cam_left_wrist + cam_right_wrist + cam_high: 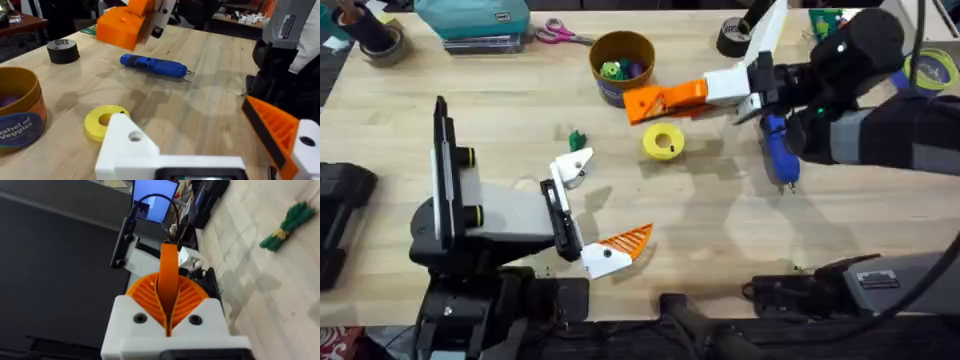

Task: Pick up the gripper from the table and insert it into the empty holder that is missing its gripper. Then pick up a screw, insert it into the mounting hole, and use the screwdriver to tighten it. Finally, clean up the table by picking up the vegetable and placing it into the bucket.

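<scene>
My right gripper reaches across to the table's middle, just in front of the bucket. Its orange ribbed pads are shut on the orange gripper, which stands up thin between them. The same right gripper hangs at the far side of the left wrist view. My left gripper is open near the front. One jaw is the bare white holder; the other carries an orange finger. The blue screwdriver lies flat under the right arm. The green vegetable lies beside the holder.
A flat yellow ring disc lies between the two grippers. A black tape roll sits at the back. Scissors and a teal case are at the back left. The bucket holds small toys.
</scene>
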Tool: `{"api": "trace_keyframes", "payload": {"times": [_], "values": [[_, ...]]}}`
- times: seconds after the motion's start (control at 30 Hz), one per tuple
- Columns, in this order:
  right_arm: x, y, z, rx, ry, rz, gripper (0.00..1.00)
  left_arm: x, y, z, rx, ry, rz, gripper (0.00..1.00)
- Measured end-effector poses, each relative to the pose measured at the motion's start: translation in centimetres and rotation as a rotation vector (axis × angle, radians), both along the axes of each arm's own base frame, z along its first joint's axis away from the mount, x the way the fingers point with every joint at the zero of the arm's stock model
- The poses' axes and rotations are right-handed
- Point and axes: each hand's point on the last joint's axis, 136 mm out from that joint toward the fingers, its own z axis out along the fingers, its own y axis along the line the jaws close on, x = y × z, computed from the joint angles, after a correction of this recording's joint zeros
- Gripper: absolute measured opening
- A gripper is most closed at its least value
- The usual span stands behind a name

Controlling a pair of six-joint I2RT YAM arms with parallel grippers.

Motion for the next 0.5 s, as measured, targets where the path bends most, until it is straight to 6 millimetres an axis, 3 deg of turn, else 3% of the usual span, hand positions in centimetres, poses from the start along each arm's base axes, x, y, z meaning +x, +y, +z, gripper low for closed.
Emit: {"api": "trace_keyframes", "payload": {"times": [0.33,0.5], "values": [[-2.9,-0.6,-3.8,-0.030,0.187,0.000,0.009,0.0,0.0,0.0,0.000,0.000,0.000,0.985],[-4.0,0.3,-4.1,-0.034,0.192,0.033,0.009,0.0,0.0,0.0,0.000,0.000,0.000,0.986]]}}
